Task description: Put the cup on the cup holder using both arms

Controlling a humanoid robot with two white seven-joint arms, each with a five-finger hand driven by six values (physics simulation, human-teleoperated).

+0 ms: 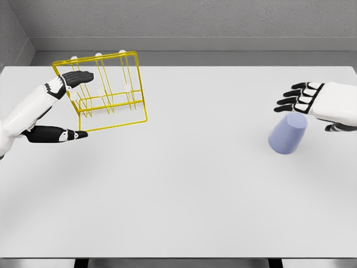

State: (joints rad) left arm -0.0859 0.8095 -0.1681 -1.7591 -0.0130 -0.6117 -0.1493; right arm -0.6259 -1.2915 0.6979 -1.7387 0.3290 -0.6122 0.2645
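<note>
The cup holder point(106, 92) is a yellow wire rack with white pegs, standing at the far left of the white table point(178, 190). My left hand point(82, 105) spans the rack's left edge, fingers point(78, 77) straight at the top corner and thumb at the bottom corner. The hand is open, and I cannot tell whether it presses on the wire. The lavender cup point(288, 134) sits upside down at the right. My right hand point(305, 114) hovers at the cup's upper end, fingers spread and pointing left, thumb to the right of the cup, not closed on it.
A grey wall runs behind the table's far edge. The table's front edge shows at the bottom of the view. A wide stretch of white tabletop lies between the rack and the cup.
</note>
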